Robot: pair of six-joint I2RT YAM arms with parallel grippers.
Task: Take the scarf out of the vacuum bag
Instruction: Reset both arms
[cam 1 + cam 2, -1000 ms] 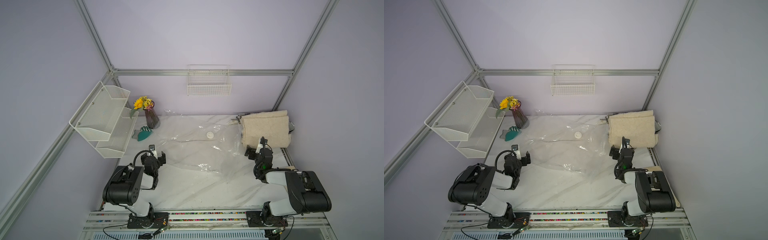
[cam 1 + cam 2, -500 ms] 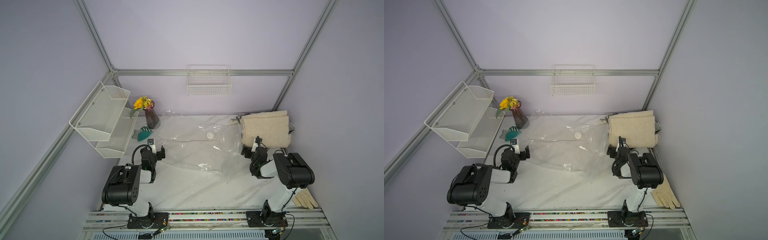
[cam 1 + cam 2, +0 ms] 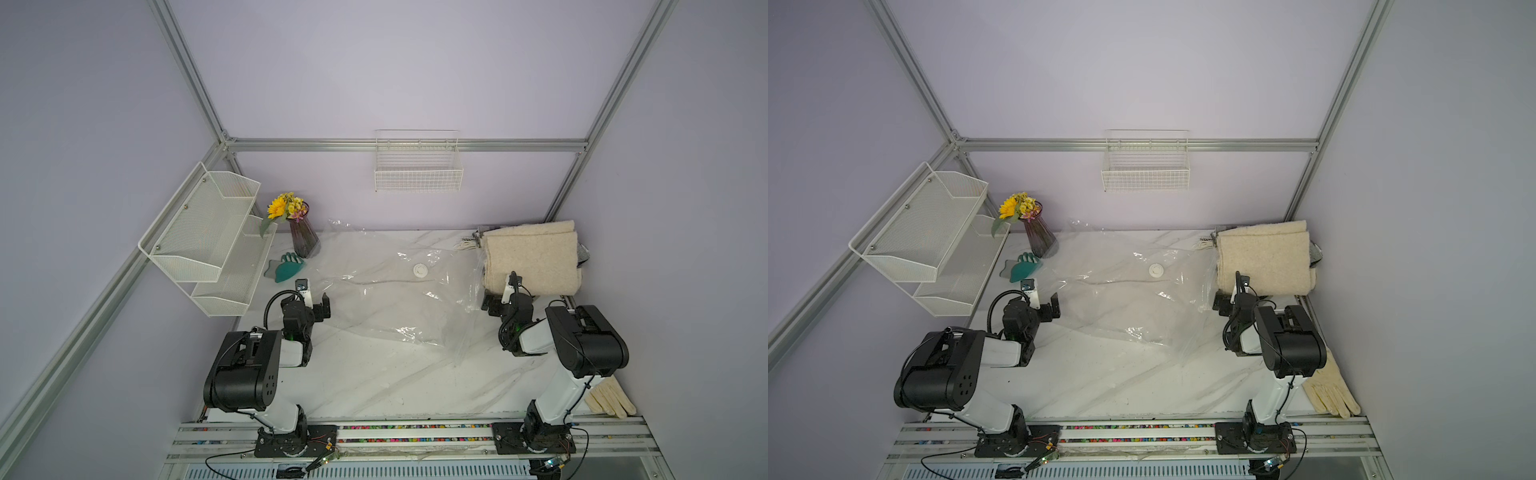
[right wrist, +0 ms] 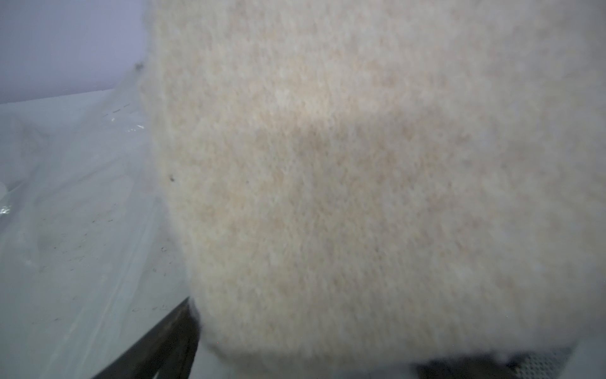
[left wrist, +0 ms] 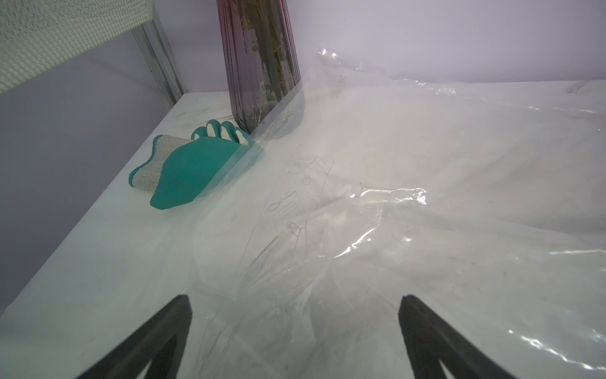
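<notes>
Across the middle of the frame in both top views spreads the large, crinkly, transparent plastic vacuum bag (image 3: 386, 299), flat and seemingly empty. Upper right of it, against its raised right edge, lies the folded cream woollen scarf (image 3: 532, 257), long axis left to right. Whether a corner sits under plastic I cannot tell. Just below the scarf's near edge is the right gripper (image 3: 498, 301), the nearer one, jaws spread and clamping nothing. The left gripper (image 5: 295, 298), likewise spread and empty, is at the bag's left edge.

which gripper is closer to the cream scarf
Right. The right gripper is open right at the near edge of the scarf; the left gripper is open across the vacuum bag, near the teal glove.
</notes>
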